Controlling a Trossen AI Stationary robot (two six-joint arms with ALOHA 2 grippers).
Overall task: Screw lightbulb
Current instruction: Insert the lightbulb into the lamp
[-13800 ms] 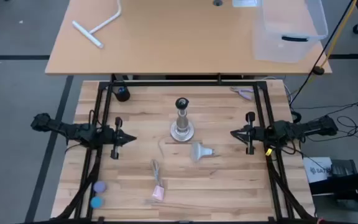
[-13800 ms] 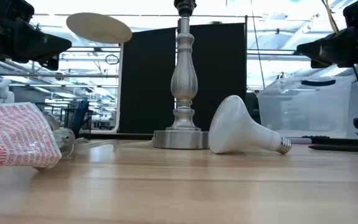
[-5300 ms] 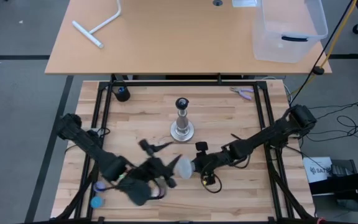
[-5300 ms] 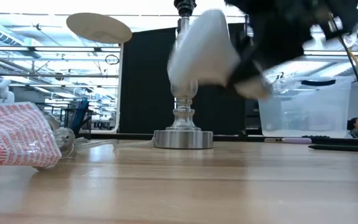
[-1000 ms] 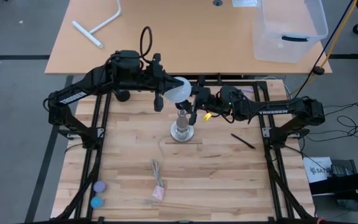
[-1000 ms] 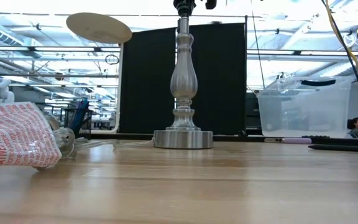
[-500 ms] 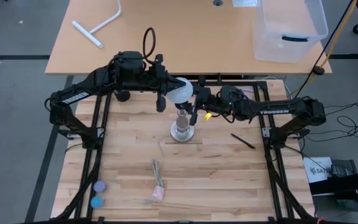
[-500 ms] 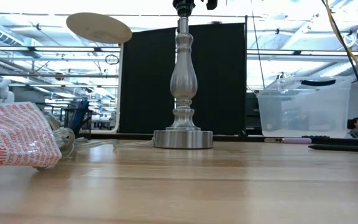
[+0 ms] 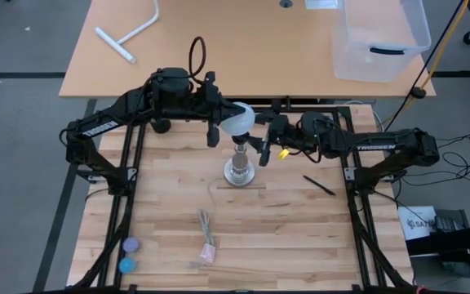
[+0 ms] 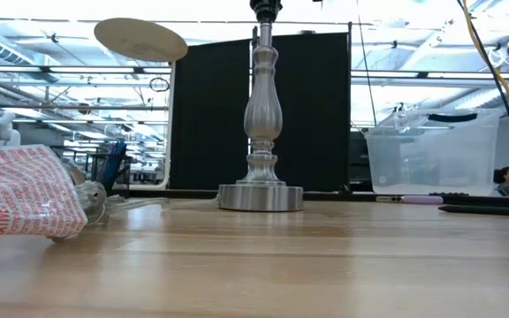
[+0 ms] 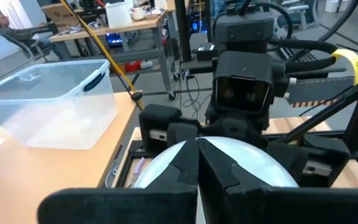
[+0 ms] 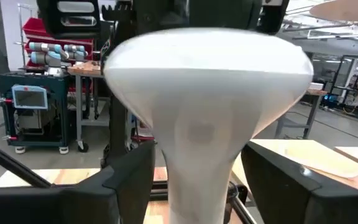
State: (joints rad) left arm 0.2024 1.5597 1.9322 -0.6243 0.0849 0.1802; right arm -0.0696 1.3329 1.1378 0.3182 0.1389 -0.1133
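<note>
- We are working at a slatted wooden table (image 9: 284, 237) in an open workshop, with a second, paler table (image 9: 243, 49) behind it carrying a clear plastic bin (image 9: 379, 37).
- A silver lamp post (image 9: 240, 159) is standing upright near the middle of our table on its round base, which puts the black socket on top where both arms can reach it from the sides.
- The lightbulb (image 9: 237, 120) is sitting up in the air directly over that post, globe upward and neck pointing down, which we judge is the orientation it needs for threading into the socket.
- Our left gripper (image 9: 215, 121) is reaching in from the far-left side with the arm stretched nearly level, and its fingers (image 11: 185, 171) are lying pressed together across the top of the white globe, apparently steadying it from above rather than pinching it.
- Our right gripper (image 9: 265, 147) is coming in from the opposite side, also roughly level, with its fingers (image 12: 129, 177) standing apart on either side of the bulb's pale neck.
- We are seeing clear gaps between those fingers and the neck, so the right gripper is not gripping the bulb.
- We cannot tell whether the screw base is already seated in the socket, since it is hidden below the neck.
</note>
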